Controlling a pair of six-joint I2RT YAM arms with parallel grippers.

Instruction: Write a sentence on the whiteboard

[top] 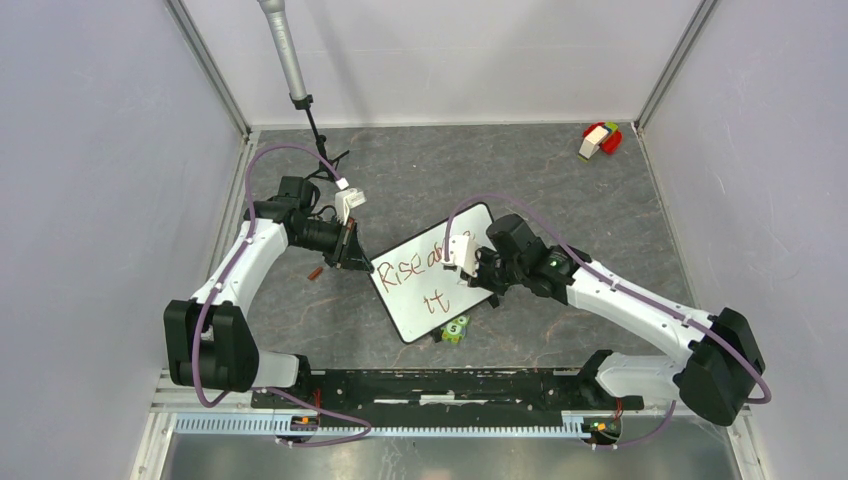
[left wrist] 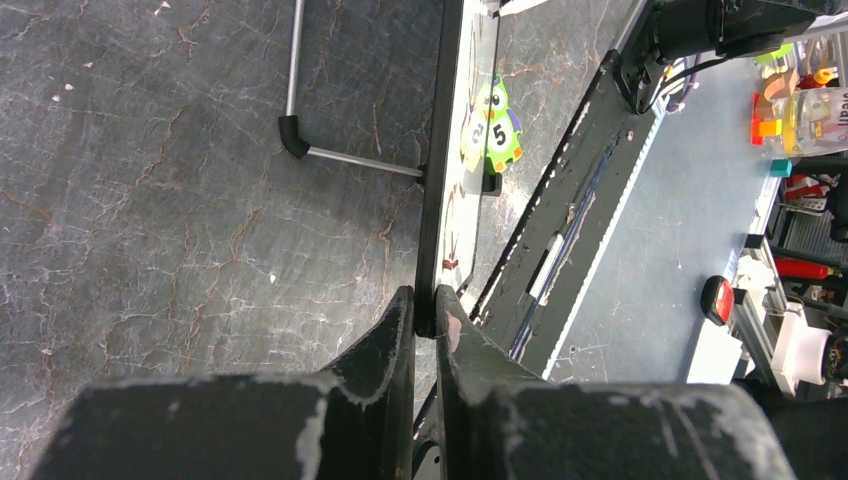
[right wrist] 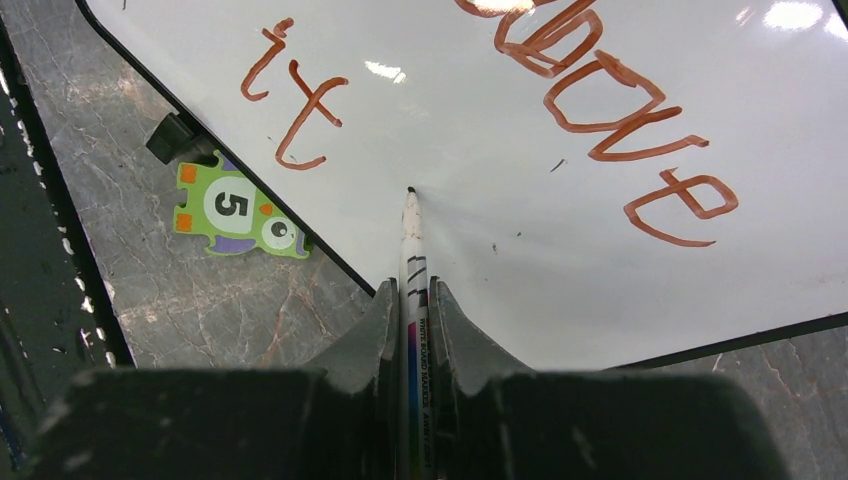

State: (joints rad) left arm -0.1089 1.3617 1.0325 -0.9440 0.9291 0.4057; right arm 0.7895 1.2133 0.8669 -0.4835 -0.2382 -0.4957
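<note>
The whiteboard [top: 402,302] lay in the middle of the counter, turned at an angle. The left pincer [left wrist: 423,305] was clamped on its left edge, I think to stop it from sliding under the pen. The right pincer [right wrist: 410,300] was closed tightly on a marker [right wrist: 411,235]. The tip met the board just right of "it", where the sentence [top: 402,268] should go on. From above, the right arm hid part of "above".

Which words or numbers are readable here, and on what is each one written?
"Rise": whiteboard, first line.
"above": whiteboard, first line.
"it": whiteboard, second line.
"5": green puzzle piece.
Print on the marker: too small to read.
</note>
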